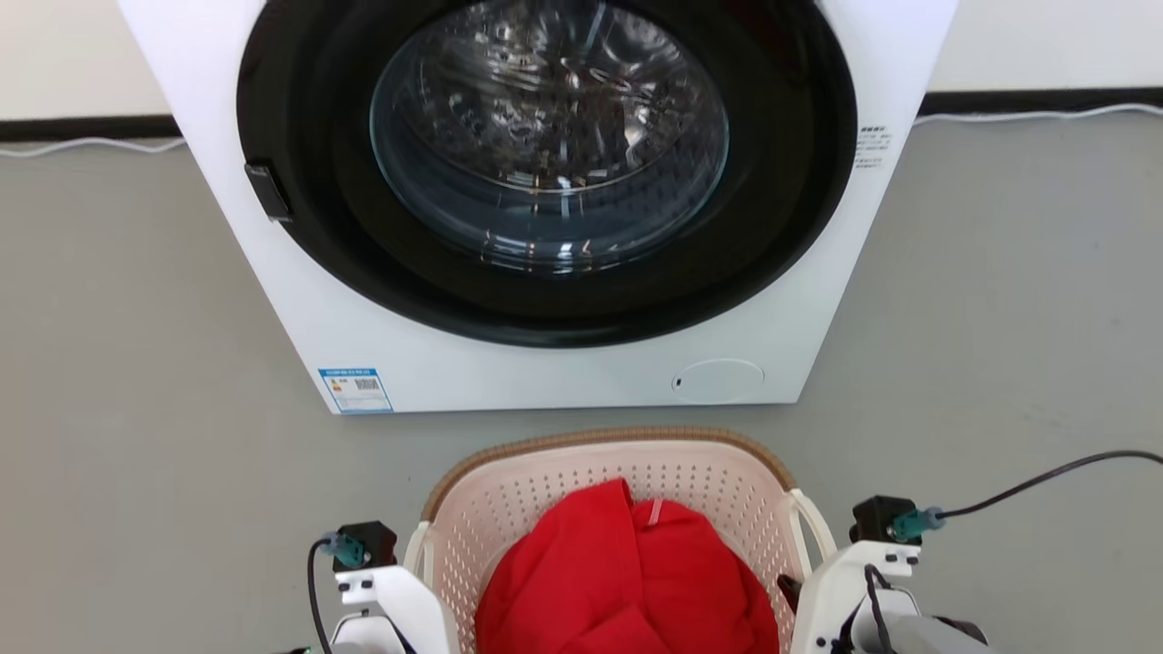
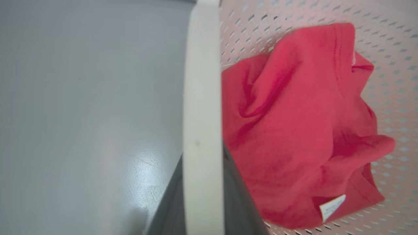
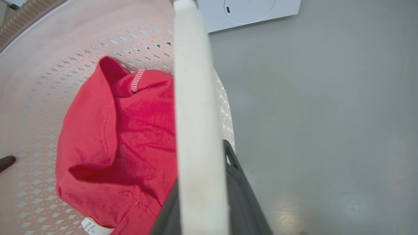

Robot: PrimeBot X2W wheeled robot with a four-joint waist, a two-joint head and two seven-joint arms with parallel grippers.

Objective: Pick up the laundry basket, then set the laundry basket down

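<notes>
- The laundry basket (image 1: 607,439) sat low in front of us, just before the washing machine (image 1: 545,372). We could not tell whether its base was clear of the floor (image 1: 136,409).
- The left tool (image 2: 203,153) was clenched across the left handle (image 2: 201,81), a dark finger on either side of the white band. The right tool (image 3: 200,163) gripped the right handle (image 3: 192,98) the same way.
- We judged both holds narrow. The bands looked smooth, so either one could slide through the fingers if the load shifted.
- If one arm rose faster than the other, the basket would tilt, and the loop handles might flex or twist in the grip.
- The red garment (image 1: 627,572) lay low inside the basket, so only a steep tilt towards us could roll it out over the rim.
- The washing machine stood near the far rim. Any forward swing could knock the basket against its front.
- The cable (image 1: 1027,481) trailing from the right wrist could snag during a turn.
- Letting go before the base met the floor would drop the basket.
</notes>
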